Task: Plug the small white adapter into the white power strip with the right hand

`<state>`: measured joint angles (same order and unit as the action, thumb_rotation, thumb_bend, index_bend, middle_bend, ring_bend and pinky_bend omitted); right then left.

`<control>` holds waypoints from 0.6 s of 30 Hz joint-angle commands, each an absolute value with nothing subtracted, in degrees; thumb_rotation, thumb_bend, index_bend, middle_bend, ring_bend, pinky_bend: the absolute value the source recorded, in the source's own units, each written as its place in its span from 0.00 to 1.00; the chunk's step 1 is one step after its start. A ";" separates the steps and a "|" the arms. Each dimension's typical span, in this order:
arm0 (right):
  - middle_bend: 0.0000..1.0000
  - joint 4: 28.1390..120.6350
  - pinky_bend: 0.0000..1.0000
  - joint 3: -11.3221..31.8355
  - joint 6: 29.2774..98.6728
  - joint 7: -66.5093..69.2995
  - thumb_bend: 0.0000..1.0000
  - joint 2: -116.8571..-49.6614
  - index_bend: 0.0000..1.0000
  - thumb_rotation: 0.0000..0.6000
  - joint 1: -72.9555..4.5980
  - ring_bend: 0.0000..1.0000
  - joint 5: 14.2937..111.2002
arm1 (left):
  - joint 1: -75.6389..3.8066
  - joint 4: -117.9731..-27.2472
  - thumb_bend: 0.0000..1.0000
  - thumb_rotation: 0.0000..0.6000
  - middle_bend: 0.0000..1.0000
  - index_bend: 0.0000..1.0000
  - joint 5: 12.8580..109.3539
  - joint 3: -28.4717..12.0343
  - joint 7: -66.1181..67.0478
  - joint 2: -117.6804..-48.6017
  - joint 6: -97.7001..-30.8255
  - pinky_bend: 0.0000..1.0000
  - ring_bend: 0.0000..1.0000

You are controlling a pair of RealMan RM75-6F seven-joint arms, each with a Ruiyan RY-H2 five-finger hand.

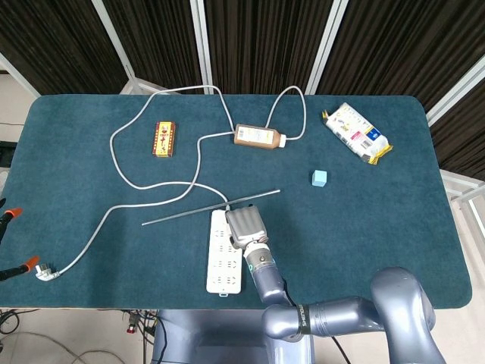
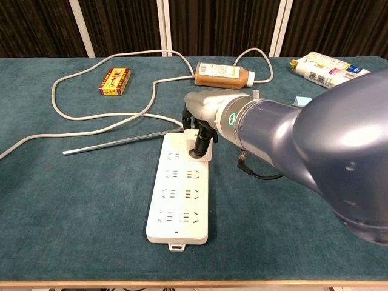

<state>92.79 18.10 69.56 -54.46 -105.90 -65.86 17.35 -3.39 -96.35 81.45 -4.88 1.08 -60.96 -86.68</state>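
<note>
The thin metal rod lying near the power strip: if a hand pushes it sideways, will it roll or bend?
The metal rod looks straight and slender, so it probably stays stiff rather than drooping. It seems round, so it may roll, though the fabric-like table cover would likely slow it. Its middle lies close to the power strip, which might block it.

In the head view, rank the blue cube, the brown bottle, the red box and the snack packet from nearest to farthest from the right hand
From the right hand:
1. Blue cube, up and to its right.
2. Brown bottle, straight up from it.
3. Red box, upper left.
4. Snack packet, far upper right.
</note>
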 commanded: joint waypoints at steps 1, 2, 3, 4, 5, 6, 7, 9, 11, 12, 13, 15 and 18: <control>0.54 92.81 0.33 18.14 69.41 -54.54 0.51 -106.06 0.67 1.00 -65.94 0.56 17.38 | -3.37 -96.35 0.09 1.00 0.00 0.20 81.45 -4.89 1.05 -60.94 -86.72 0.00 0.00; 0.54 92.79 0.33 18.18 69.38 -54.62 0.51 -106.13 0.67 1.00 -65.98 0.56 17.38 | -3.35 -96.36 0.09 1.00 0.00 0.20 81.46 -4.89 1.02 -60.93 -86.76 0.00 0.00; 0.54 92.76 0.33 18.21 69.39 -54.67 0.51 -106.18 0.67 1.00 -66.00 0.56 17.37 | -3.35 -96.36 0.09 1.00 0.00 0.20 81.47 -4.90 1.00 -60.93 -86.78 0.00 0.00; 0.54 92.73 0.33 18.23 69.40 -54.70 0.51 -106.18 0.67 1.00 -65.99 0.56 17.36 | -3.35 -96.35 0.09 1.00 0.00 0.20 81.46 -4.90 0.99 -60.92 -86.77 0.00 0.00; 0.54 92.69 0.33 18.26 69.38 -54.75 0.51 -106.16 0.67 1.00 -65.98 0.56 17.30 | -3.35 -96.34 0.09 1.00 0.00 0.20 81.44 -4.91 0.95 -60.91 -86.77 0.00 0.00; 0.54 92.66 0.33 18.23 69.42 -54.79 0.51 -106.12 0.67 1.00 -65.92 0.56 17.24 | -3.35 -96.33 0.09 1.00 0.00 0.20 81.42 -4.93 0.91 -60.89 -86.77 0.00 0.00; 0.54 92.65 0.33 18.20 69.49 -54.78 0.51 -106.09 0.67 1.00 -65.85 0.56 17.23 | -3.34 -96.32 0.09 1.00 0.00 0.20 81.42 -4.93 0.89 -60.88 -86.78 0.00 0.00; 0.54 92.61 0.33 18.16 69.46 -54.70 0.51 -105.93 0.67 1.00 -65.62 0.56 17.05 | -3.34 -96.29 0.09 1.00 0.00 0.20 81.41 -4.96 0.83 -60.86 -86.80 0.00 0.00; 0.54 92.73 0.33 17.98 69.37 -54.64 0.51 -105.69 0.67 1.00 -65.32 0.57 16.87 | -3.34 -96.25 0.09 1.00 0.00 0.20 81.42 -4.96 0.86 -60.89 -86.81 0.00 0.00; 0.54 92.77 0.33 17.90 69.34 -54.62 0.51 -105.61 0.67 1.00 -65.23 0.57 16.89 | -3.35 -96.25 0.09 1.00 0.00 0.20 81.43 -4.94 0.90 -60.90 -86.79 0.00 0.00; 0.54 92.81 0.33 17.78 69.25 -54.59 0.51 -105.53 0.67 1.00 -65.12 0.57 16.94 | -3.37 -96.26 0.09 1.00 0.00 0.20 81.46 -4.91 0.99 -60.93 -86.75 0.00 0.00; 0.54 92.82 0.33 17.66 69.05 -54.44 0.51 -105.47 0.68 1.00 -64.94 0.57 17.00 | -3.38 -96.31 0.09 1.00 0.00 0.20 81.51 -4.87 1.15 -60.97 -86.74 0.00 0.00; 0.54 92.77 0.33 17.33 68.66 -54.29 0.51 -105.44 0.68 1.00 -64.68 0.57 17.02 | -3.33 -96.39 0.09 1.00 0.00 0.20 81.59 -4.84 1.31 -61.03 -86.88 0.00 0.00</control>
<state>92.78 17.37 68.69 -54.31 -105.45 -64.72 17.02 -3.33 -96.38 81.58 -4.84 1.31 -61.02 -86.88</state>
